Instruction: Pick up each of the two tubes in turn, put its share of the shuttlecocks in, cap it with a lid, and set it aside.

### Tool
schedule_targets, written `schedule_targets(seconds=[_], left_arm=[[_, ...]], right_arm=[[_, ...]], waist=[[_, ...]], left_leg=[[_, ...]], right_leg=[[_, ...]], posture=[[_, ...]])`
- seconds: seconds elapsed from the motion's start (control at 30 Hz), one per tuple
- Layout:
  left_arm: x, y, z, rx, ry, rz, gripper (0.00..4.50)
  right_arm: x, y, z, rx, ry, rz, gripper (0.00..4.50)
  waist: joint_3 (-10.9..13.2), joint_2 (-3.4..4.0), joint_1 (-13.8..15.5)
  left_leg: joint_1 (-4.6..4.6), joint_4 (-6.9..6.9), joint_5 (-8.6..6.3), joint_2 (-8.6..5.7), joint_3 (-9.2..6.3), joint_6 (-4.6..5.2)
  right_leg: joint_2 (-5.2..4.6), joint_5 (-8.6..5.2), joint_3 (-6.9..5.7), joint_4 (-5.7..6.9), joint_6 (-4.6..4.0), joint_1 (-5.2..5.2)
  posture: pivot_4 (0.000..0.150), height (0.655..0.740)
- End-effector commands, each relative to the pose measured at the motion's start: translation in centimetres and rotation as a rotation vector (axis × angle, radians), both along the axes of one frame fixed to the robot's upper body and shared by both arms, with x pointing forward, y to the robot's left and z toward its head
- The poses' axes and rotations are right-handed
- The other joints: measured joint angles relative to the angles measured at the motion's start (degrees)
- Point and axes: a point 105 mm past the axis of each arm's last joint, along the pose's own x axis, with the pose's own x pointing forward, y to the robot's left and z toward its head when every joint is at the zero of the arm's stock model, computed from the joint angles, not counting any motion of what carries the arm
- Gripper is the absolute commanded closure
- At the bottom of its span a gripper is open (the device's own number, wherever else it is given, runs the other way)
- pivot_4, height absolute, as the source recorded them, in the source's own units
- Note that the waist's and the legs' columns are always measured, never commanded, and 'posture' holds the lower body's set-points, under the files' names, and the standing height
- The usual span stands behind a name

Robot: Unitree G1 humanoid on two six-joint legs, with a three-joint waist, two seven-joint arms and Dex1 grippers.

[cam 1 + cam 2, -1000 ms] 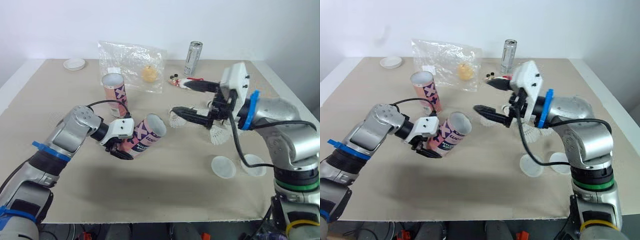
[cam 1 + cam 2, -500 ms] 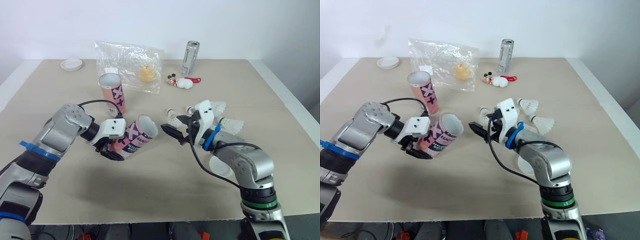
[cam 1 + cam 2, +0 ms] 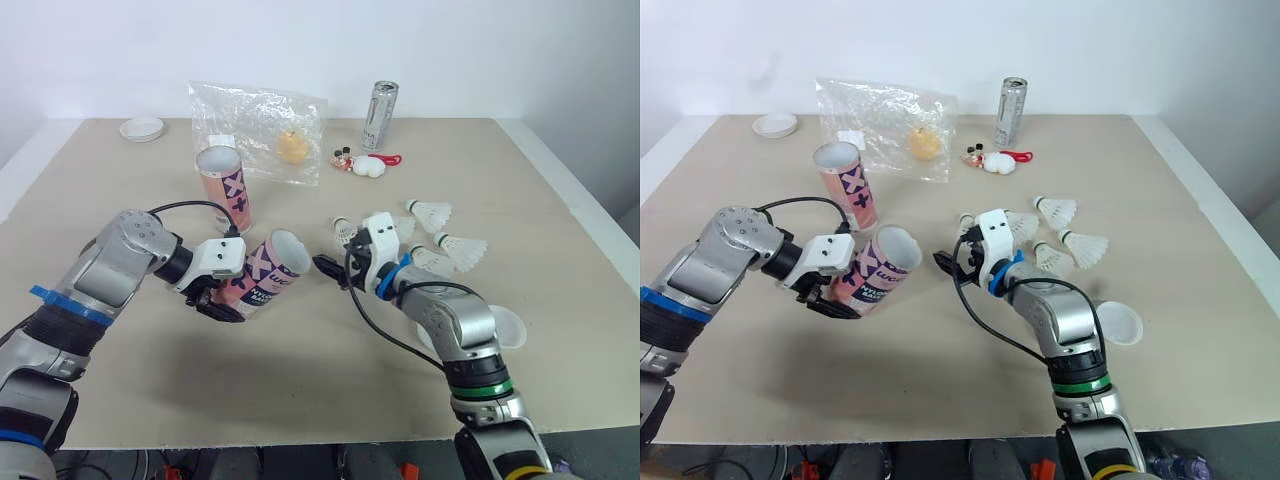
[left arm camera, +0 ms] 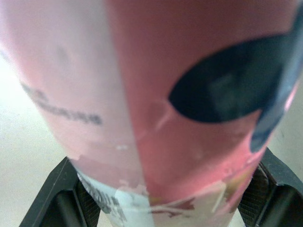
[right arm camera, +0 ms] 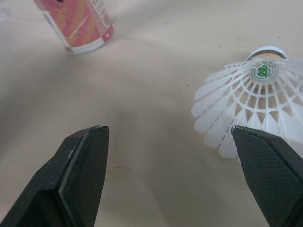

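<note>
tube (image 3: 268, 270) | left gripper (image 3: 227, 291) clamps it, tilted | right gripper (image 5: 166, 128) wide, empty, beside shuttlecock (image 5: 251, 101) | step: loading (next: close on shuttlecock)

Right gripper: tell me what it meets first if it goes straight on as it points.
Most likely the bare table: the right gripper, open, aims down at it, a shuttlecock off to one side and the standing tube farther off to the other. Depth is uncertain.

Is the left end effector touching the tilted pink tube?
Touching. The left wrist view shows the fingers of the left end effector pressed against both sides of the tilted pink tube.
</note>
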Motion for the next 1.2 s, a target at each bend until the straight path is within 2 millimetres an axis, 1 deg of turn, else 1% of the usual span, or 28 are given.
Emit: schedule_targets(seconds=[0.03, 0.23, 0.37, 0.53, 0.57, 0.6, 0.63, 0.67, 0.7, 0.73, 0.77, 0.8, 0.83, 0.87, 0.9, 1.1, 1.17, 1.2], left_arm=[[0.0, 0.0, 0.8, -0.013, -0.036, 0.002, 1.25], [0.0, -0.2, 0.7, -0.017, -0.036, 0.000, 1.25], [-0.1, -0.3, 0.7, -0.020, -0.036, 0.001, 1.25], [-0.1, -0.3, 0.6, -0.020, -0.036, 0.006, 1.25], [-0.1, -0.2, 0.5, -0.020, -0.036, 0.007, 1.25], [-0.1, -0.2, 0.5, -0.019, -0.036, 0.007, 1.25], [-0.1, -0.3, 0.5, -0.020, -0.036, 0.007, 1.25], [-0.1, -0.3, 0.5, -0.020, -0.036, 0.007, 1.25], [-0.1, -0.3, 0.5, -0.020, -0.036, 0.006, 1.25], [-0.1, -0.3, 0.4, -0.019, -0.036, 0.006, 1.25], [-0.1, -0.3, 0.4, -0.019, -0.037, 0.006, 1.25], [-0.1, -0.3, 0.4, -0.019, -0.038, 0.006, 1.25], [0.0, -0.3, 0.4, -0.018, -0.038, 0.005, 1.25], [0.0, -0.4, 0.4, -0.019, -0.039, 0.003, 1.25], [0.0, -0.5, 0.4, -0.020, -0.039, 0.001, 1.25], [0.1, -0.8, 0.2, -0.026, -0.042, -0.009, 1.25], [0.2, -1.0, 0.2, -0.032, -0.044, -0.013, 1.25], [0.2, -1.1, 0.3, -0.036, -0.044, -0.016, 1.25]], right_arm=[[1.0, 0.4, 1.7, -0.001, -0.080, -0.012, 0.09], [2.5, 0.4, 2.0, -0.005, -0.100, -0.052, 0.09], [3.6, 0.2, 1.8, -0.014, -0.097, -0.080, 0.09], [4.2, 0.0, 1.8, -0.011, -0.096, -0.099, 0.09], [4.4, 0.0, 1.8, -0.011, -0.098, -0.103, 0.58], [4.5, 0.0, 1.9, -0.010, -0.099, -0.105, 0.83], [4.5, 0.0, 1.9, -0.010, -0.100, -0.105, 1.36], [4.6, -0.1, 1.9, -0.011, -0.102, -0.105, 1.66], [4.7, -0.1, 2.0, -0.010, -0.105, -0.107, 2.25], [4.7, -0.2, 2.0, -0.011, -0.107, -0.109, 2.66], [4.8, -0.3, 2.1, -0.015, -0.111, -0.111, 3.27], [4.8, -0.3, 2.1, -0.017, -0.113, -0.112, 3.74], [4.9, -0.4, 2.1, -0.020, -0.115, -0.113, 3.90], [4.9, -0.5, 2.2, -0.027, -0.121, -0.112, 4.29], [4.9, -0.6, 2.2, -0.030, -0.123, -0.111, 4.43], [4.8, -1.1, 2.6, -0.045, -0.155, -0.099, 4.43], [4.6, -1.2, 3.3, -0.059, -0.200, -0.072, 4.43], [4.4, -1.4, 4.0, -0.073, -0.238, -0.050, 4.43]], waist=[[0.0, 0.00, 0.0], [0.0, 0.00, 0.0], [0.0, 0.00, -0.1], [0.0, 0.00, -0.1], [0.0, 0.00, -0.1], [0.0, 0.00, -0.1], [0.0, 0.00, -0.1], [0.0, 0.01, -0.1], [0.0, 0.00, -0.1], [0.0, 0.00, -0.1], [0.0, 0.01, -0.1], [0.0, 0.00, -0.1], [0.0, 0.01, -0.1], [0.0, 0.01, -0.1], [0.0, 0.01, -0.1], [0.0, 0.01, 0.0], [0.0, 0.01, 0.0], [0.0, 0.02, 0.1]], left_leg=[[0.00, 0.00, 0.00, 0.00, 0.00, 0.00], [0.00, -0.01, 0.00, 0.01, 0.00, 0.00], [0.00, 0.00, 0.00, 0.01, 0.00, 0.00], [-0.01, -0.01, 0.00, 0.01, 0.00, 0.00], [-0.01, -0.01, 0.00, 0.01, 0.00, 0.00], [-0.01, -0.01, 0.00, 0.01, 0.00, 0.00], [-0.01, -0.01, 0.00, 0.01, 0.00, 0.00], [-0.01, -0.01, 0.00, 0.01, 0.00, 0.00], [0.00, -0.01, 0.00, 0.01, 0.00, 0.00], [0.00, -0.01, 0.00, 0.01, 0.00, 0.00], [0.00, -0.01, 0.00, 0.01, -0.01, 0.00], [-0.01, -0.01, 0.00, 0.01, 0.00, 0.00], [-0.01, -0.01, 0.00, 0.01, -0.01, 0.00], [-0.01, -0.01, 0.00, 0.01, -0.01, 0.00], [-0.01, -0.01, 0.00, 0.01, -0.01, 0.00], [-0.01, -0.01, 0.00, 0.00, -0.01, 0.00], [-0.01, -0.01, 0.00, 0.00, -0.01, 0.00], [-0.01, 0.00, 0.00, 0.00, -0.01, 0.00]], right_leg=[[0.00, 0.00, 0.00, 0.00, -0.01, 0.00], [0.01, 0.01, 0.00, 0.00, -0.01, -0.01], [0.01, 0.02, 0.00, 0.00, -0.01, -0.02], [0.01, 0.02, 0.00, 0.00, -0.01, -0.02], [0.01, 0.02, 0.00, 0.00, -0.01, -0.02], [0.01, 0.02, 0.00, 0.00, -0.01, -0.02], [0.01, 0.02, 0.00, 0.00, -0.02, -0.02], [0.01, 0.03, 0.00, 0.00, -0.02, -0.02], [0.01, 0.03, 0.00, 0.01, -0.02, -0.02], [0.01, 0.03, 0.00, 0.01, -0.02, -0.02], [0.01, 0.03, 0.00, 0.01, -0.02, -0.02], [0.01, 0.03, 0.00, 0.00, -0.02, -0.02], [0.01, 0.03, 0.00, 0.00, -0.02, -0.02], [0.01, 0.03, 0.00, 0.00, -0.02, -0.02], [0.01, 0.03, 0.00, 0.00, -0.02, -0.02], [0.01, 0.03, 0.00, 0.00, -0.02, -0.01], [0.01, 0.03, 0.00, 0.00, -0.02, -0.01], [0.01, 0.03, 0.00, 0.00, -0.01, -0.01]], posture=[[0.150, 0.7400], [0.150, 0.7400], [0.150, 0.7400], [0.150, 0.7400], [0.150, 0.7400], [0.150, 0.7400], [0.150, 0.7400], [0.150, 0.7400], [0.150, 0.7400], [0.150, 0.7400], [0.150, 0.7400], [0.150, 0.7400], [0.150, 0.7400], [0.150, 0.7400], [0.150, 0.7400], [0.150, 0.7400], [0.150, 0.7400], [0.150, 0.7400]])
